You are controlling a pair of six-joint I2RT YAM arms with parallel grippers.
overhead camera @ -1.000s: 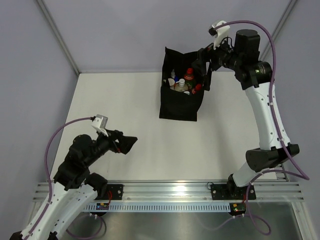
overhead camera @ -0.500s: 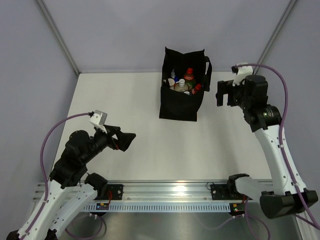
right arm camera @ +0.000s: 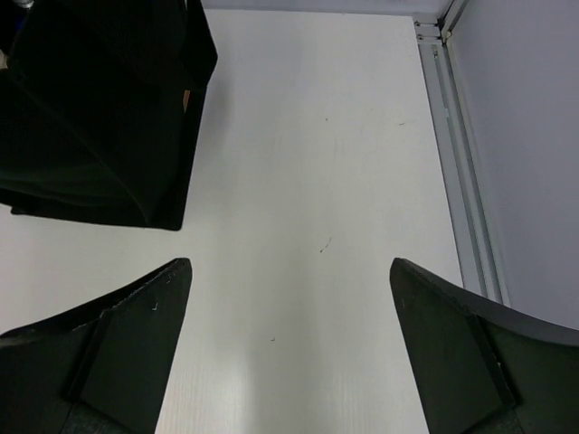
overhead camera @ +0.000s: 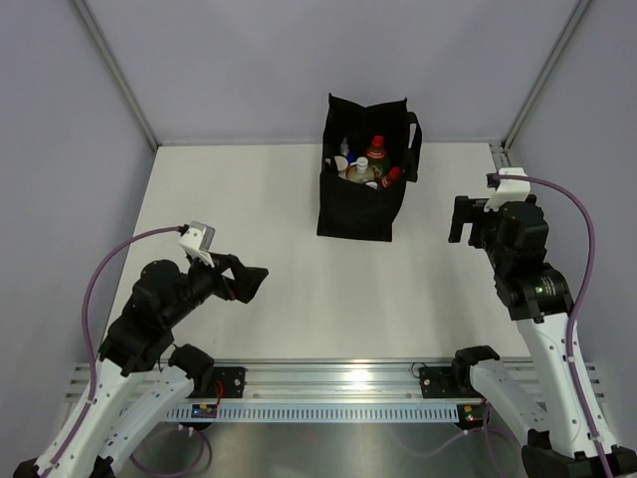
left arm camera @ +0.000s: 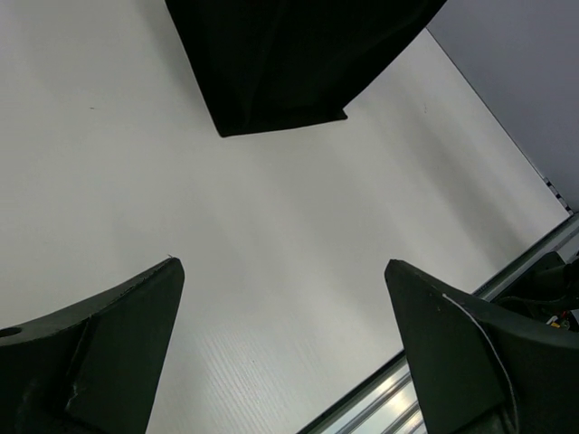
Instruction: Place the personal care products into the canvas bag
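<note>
Black fingers stand spread wide on my left end effector (overhead camera: pixel 251 284) and right end effector (overhead camera: pixel 466 219), both empty above the counter (overhead camera: pixel 299 249). Wrist cameras catch mostly the outside of the one bag (overhead camera: pixel 356 204), standing far back; the overhead clearly shows products (overhead camera: pixel 370 164) inside, roughly five.

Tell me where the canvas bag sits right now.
In the top view the black bag stands upright at the far edge of the table, slightly right of centre, close to the back wall, with the bottles inside it.
</note>
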